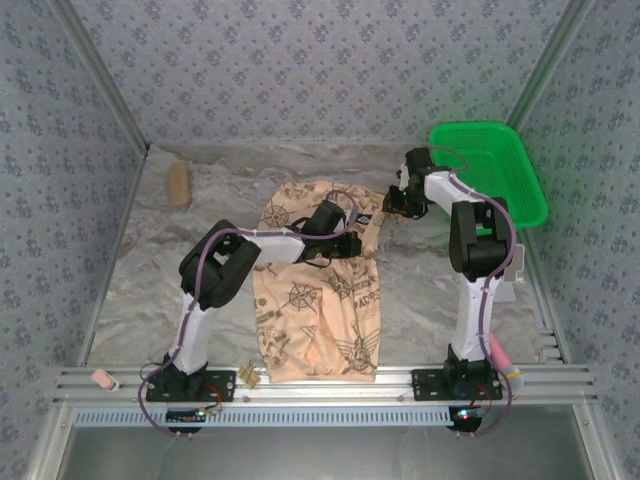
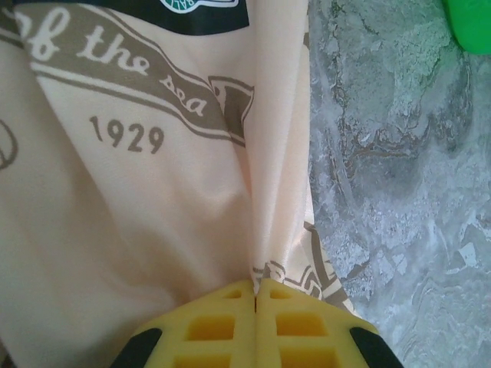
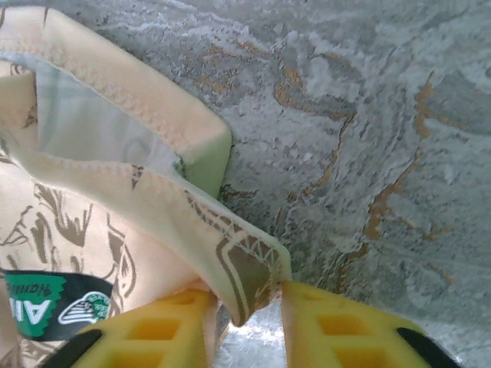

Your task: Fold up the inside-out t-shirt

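Note:
The inside-out t-shirt [image 1: 315, 320] lies mid-table, tan-beige with brown compass prints, its lower part flat towards the near edge and its upper part bunched. My left gripper [image 1: 350, 243] is over the shirt's upper middle. In the left wrist view the left gripper [image 2: 255, 285] is shut, pinching a fold of the t-shirt [image 2: 138, 192] below a dark label [image 2: 203, 11]. My right gripper [image 1: 392, 208] is at the shirt's upper right corner. In its wrist view the right gripper [image 3: 247, 295] has yellow fingers standing apart, with a hemmed corner of the t-shirt [image 3: 92, 215] hanging between them.
A green plastic basket [image 1: 490, 170] stands at the far right, its corner also in the left wrist view [image 2: 468, 23]. A tan oblong object [image 1: 180, 185] lies far left. A pink item [image 1: 500, 352] sits by the right arm's base. Marbled table [image 3: 368, 138] surrounds the shirt.

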### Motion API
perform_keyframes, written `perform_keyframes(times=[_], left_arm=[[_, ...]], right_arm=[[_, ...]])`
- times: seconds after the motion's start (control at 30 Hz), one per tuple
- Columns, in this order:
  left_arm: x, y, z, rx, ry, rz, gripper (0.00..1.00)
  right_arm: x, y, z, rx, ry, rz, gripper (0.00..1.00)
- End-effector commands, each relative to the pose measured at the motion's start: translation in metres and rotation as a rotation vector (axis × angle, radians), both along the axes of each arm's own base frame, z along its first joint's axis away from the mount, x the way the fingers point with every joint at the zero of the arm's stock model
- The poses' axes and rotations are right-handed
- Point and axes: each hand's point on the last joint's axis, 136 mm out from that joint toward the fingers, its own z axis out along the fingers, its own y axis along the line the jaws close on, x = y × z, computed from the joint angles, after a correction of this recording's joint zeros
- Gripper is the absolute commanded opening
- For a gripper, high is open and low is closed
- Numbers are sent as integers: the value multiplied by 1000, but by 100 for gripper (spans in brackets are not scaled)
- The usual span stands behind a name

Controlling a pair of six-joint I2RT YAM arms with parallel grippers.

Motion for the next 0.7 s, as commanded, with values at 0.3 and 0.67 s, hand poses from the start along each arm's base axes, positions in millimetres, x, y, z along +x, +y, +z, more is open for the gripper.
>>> perform_keyframes(times=[0.3, 0.67], left_arm=[[-2, 3, 44, -159, 5, -19, 0], [-27, 18, 42, -210, 48, -30, 0]], right_arm=[[28, -26, 39, -228, -203, 231, 3], [39, -2, 70, -444, -705, 1035, 5]])
